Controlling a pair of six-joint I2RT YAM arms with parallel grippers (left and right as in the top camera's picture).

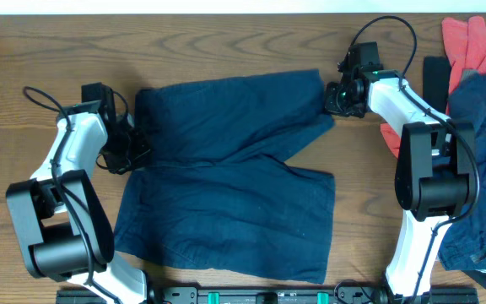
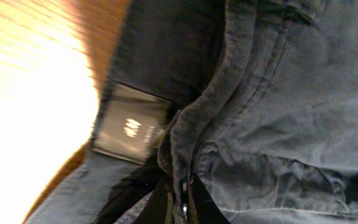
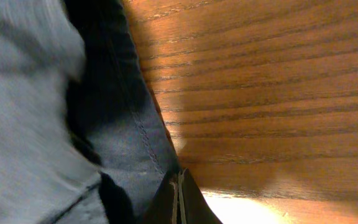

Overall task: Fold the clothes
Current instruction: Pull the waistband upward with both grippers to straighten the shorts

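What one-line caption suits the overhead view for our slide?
Left gripper and right gripper pinch opposite ends of navy shorts on a wooden table.

My wood-grain table, under strong light.
Glare whitens the brown grain; a pale strip lines the far edge.

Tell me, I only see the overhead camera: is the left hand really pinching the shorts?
Observer: Yes. The left wrist view shows the left hand shut on a fold of the shorts at the waistband.
Operator: Is anything written there?
Observer: A dark label with pale letters sits inside the waistband, beside that fold.
Operator: And the right hand?
Observer: Its wrist view shows the right hand shut on a stitched hem edge, with bare table beside it.
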